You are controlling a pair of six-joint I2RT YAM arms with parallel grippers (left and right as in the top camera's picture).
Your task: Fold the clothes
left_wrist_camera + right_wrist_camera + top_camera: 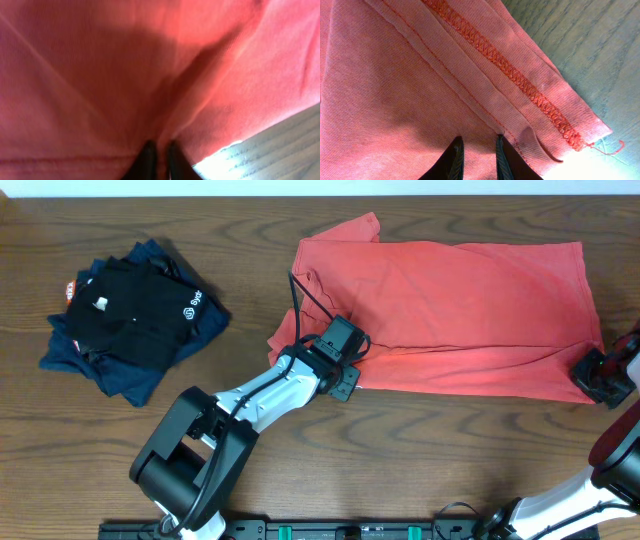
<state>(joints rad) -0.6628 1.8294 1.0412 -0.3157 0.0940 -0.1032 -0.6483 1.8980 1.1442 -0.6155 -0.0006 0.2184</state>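
- T-shirt point(450, 310), coral red: we find it spread on the bench point(450, 450), in the upper right part of the overhead frame. Its long axis runs left to right. A sleeve point(365, 228) points to the top edge at the left end, and the straight hem end faces the right edge.
- Left gripper point(159, 156): the overhead view places it on the shirt's lower edge, near the left end. Its fingers are pressed almost together, pinching the T-shirt, and a crease rises from between them.
- Right gripper point(477, 152): it sits at the shirt's lower right corner. Its fingers are set narrowly, with cloth lying flat beneath them.
- Overhead view only: we see the whole outline of the shirt. A black shirt point(120, 315) with a small white logo lies on navy garments point(140, 385) at the upper left, well apart from the T-shirt.
- Left wrist view only: we note a shadowed fold in the cloth and a strip of bench at the lower right.
- Right wrist view only: we note the stitched hem point(520, 75) running diagonally, doubled layers, and a loose thread point(612, 147) at the corner.
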